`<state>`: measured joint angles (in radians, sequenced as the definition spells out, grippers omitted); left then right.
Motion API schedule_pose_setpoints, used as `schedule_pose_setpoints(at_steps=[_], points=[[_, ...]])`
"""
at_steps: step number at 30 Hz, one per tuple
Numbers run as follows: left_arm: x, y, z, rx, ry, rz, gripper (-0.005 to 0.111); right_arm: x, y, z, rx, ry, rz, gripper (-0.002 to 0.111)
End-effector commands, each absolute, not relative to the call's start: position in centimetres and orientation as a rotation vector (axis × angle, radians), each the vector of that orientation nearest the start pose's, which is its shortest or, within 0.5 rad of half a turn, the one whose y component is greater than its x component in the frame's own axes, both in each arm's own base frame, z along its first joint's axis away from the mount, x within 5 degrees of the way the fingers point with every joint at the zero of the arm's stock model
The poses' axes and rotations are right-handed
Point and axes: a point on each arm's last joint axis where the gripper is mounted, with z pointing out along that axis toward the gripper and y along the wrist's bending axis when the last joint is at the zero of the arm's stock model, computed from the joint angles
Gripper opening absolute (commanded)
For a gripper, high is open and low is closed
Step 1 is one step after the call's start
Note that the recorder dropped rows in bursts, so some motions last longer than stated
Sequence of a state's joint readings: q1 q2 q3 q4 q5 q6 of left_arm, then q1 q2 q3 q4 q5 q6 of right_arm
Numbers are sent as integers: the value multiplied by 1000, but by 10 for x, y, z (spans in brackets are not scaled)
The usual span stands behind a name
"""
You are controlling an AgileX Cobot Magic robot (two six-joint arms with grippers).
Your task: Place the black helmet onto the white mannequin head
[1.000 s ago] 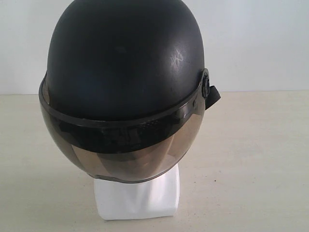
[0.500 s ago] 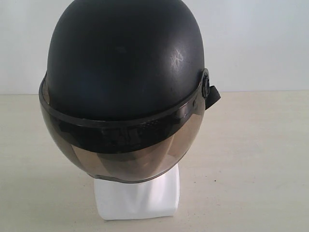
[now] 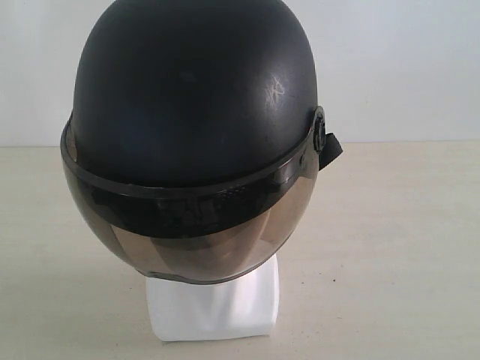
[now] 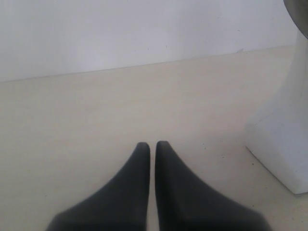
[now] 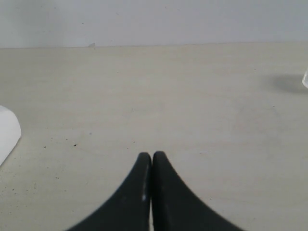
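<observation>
The black helmet (image 3: 191,97) sits over the white mannequin head, its smoky visor (image 3: 187,232) lowered across the face. Only the head's blocky white neck base (image 3: 214,307) shows beneath it in the exterior view. In the left wrist view the same white base (image 4: 284,139) stands off to one side, with the helmet's dark rim (image 4: 298,12) in the corner. My left gripper (image 4: 152,144) is shut and empty over bare table, apart from the base. My right gripper (image 5: 152,155) is shut and empty too, with a white edge of the base (image 5: 7,132) at the frame's border. Neither gripper appears in the exterior view.
The pale beige tabletop (image 3: 397,247) spreads around the head, backed by a white wall (image 3: 405,67). A small pale object with a shadow (image 5: 305,79) sits at the edge of the right wrist view.
</observation>
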<state>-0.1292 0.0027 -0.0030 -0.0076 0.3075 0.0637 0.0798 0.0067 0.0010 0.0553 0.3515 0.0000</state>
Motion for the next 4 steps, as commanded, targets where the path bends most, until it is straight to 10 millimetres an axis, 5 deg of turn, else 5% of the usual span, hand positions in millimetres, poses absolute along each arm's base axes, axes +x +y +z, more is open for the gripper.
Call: schedule_pose_setpoints(at_steps=[1, 4], points=[[54, -7, 185, 164, 1783, -60, 4, 53, 6, 182, -33, 1831, 105, 0], [54, -7, 185, 164, 1783, -60, 4, 53, 6, 182, -33, 1831, 105, 0]])
